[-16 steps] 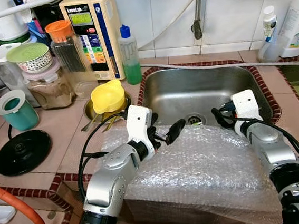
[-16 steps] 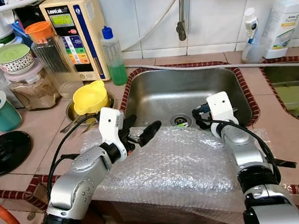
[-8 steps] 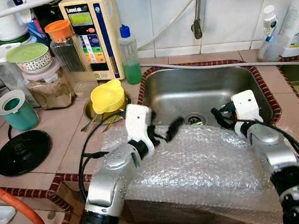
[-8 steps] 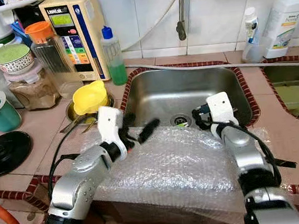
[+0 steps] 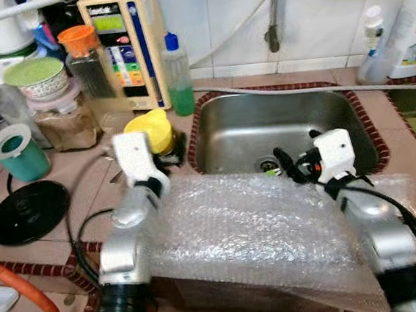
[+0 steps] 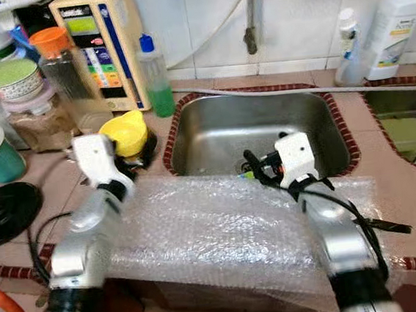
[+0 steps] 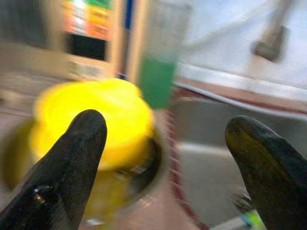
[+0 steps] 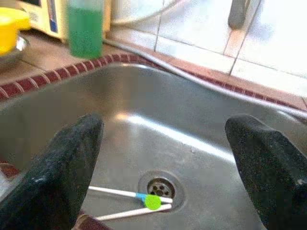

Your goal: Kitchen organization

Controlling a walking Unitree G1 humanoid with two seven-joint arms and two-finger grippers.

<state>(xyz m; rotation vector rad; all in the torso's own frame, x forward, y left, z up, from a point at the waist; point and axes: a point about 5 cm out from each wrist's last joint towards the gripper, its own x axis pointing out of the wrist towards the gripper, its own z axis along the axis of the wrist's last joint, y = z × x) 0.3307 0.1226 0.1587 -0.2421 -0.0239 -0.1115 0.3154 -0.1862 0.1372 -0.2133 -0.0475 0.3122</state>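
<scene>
Over on the far left of the counter sit a flat black lid [image 5: 27,210] and a teal cup [image 5: 17,152], with jars and a cream water machine [image 5: 125,42] behind them by the wall. Next comes the left gripper [image 7: 165,158], held just above the counter and pointing at a yellow cup [image 5: 150,129] that sits in a small metal bowl [image 6: 146,145]. Its wrist view shows what the head views cannot: the two black fingers [image 7: 72,158] are spread wide apart with nothing between them, and the yellow cup and a bottle of green soap [image 5: 179,77] are close in front, all blurry. A big sheet of bubble wrap [image 5: 251,225] lies over the front edge of the counter, under both arms and across the near rim of the steel sink [image 5: 286,126]. The right gripper [image 8: 165,163] hangs over the near side of the sink, pointing at the drain. Its wrist view shows its fingers [image 8: 67,167] spread wide and holding nothing, and two thin white sticks with a green dot [image 8: 144,201] lying by the drain hole [image 8: 160,186]. On the right, by the wall, stand white bottles [image 6: 391,24].
</scene>
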